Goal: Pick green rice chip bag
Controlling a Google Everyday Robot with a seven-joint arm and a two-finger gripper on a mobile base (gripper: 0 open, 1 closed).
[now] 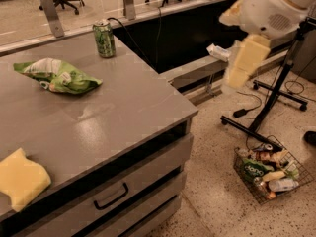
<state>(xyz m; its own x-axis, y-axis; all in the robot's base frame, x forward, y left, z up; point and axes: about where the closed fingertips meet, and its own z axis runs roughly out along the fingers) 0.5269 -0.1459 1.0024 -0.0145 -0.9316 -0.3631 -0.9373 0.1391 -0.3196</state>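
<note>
The green rice chip bag (57,76) lies flat on the grey counter (118,107) at its far left, lime green with white patches. My arm (271,9) comes in at the upper right, white with pale yellow parts. The gripper (241,68) hangs off the counter's right side, above the floor, well to the right of the bag and apart from it.
A green drink can (104,38) stands upright at the counter's back edge, right of the bag. A yellow sponge (19,179) lies at the front left. A wire basket (269,174) of items and a black stand (276,93) are on the floor at right.
</note>
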